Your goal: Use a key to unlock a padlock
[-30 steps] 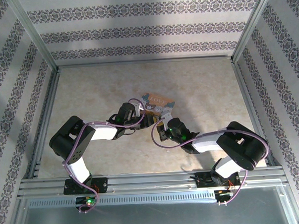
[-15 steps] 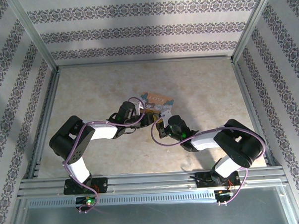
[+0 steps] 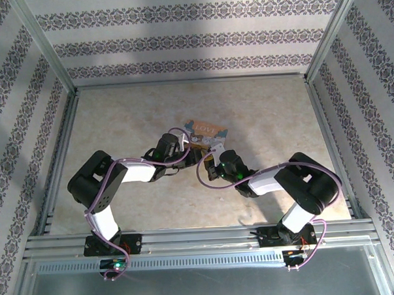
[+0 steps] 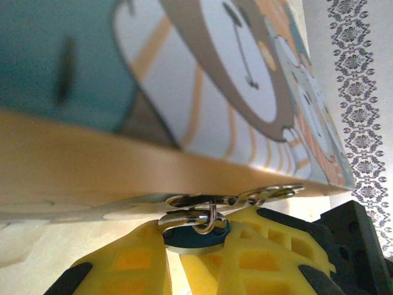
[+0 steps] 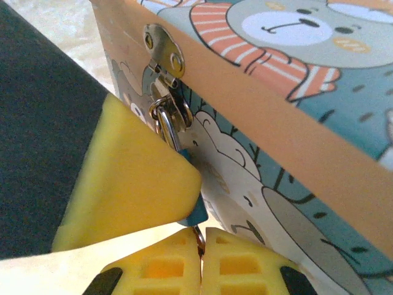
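Padlock [image 5: 167,123] metal catches the right wrist view first: a small silvery shackle hooked through the metal hasp [image 5: 163,49] on the orange side of the picture box [image 5: 276,123]. Below it a teal-blue end peeks out from under a yellow finger [image 5: 129,184] of the left gripper [image 3: 192,155], which covers most of the body. In the left wrist view that teal end [image 4: 195,238] reads as a small round disc just under the box's [image 4: 184,92] orange edge. The left gripper [image 4: 196,246] is clamped on it from both sides, and silvery rings [image 4: 270,193] lie along the edge above. The right gripper [image 5: 201,246] has its fingers pressed together just beneath the teal end, pinching a thin metal loop [image 5: 199,235] in their seam. From above, both grippers meet at the near side of the box [image 3: 208,130], the right gripper [image 3: 215,154] just beside the left, around the middle of the table [image 3: 261,112].
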`<state>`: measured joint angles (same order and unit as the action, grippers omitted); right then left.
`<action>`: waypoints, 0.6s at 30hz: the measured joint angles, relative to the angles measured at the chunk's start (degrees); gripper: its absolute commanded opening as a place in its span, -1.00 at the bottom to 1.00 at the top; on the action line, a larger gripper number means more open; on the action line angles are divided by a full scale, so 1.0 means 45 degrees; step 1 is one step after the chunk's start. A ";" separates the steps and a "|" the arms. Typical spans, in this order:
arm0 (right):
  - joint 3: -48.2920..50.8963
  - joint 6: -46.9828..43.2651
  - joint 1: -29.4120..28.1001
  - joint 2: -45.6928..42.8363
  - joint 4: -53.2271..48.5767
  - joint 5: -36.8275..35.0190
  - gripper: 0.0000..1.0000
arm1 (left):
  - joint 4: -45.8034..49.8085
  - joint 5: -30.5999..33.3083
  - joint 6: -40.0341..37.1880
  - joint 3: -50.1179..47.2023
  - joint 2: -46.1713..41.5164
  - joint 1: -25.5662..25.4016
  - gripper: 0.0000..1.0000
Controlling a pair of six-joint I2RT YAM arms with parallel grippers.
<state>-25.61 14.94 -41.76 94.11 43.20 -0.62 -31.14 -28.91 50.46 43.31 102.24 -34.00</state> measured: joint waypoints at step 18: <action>0.0126 0.0617 0.0423 0.1520 0.1277 0.0908 -1.00 | -0.0631 -0.0753 0.0170 -0.1190 -0.0622 0.0073 0.12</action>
<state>-25.04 17.72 -39.86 100.95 48.95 3.46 -33.98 -32.29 51.22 37.95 99.44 -33.67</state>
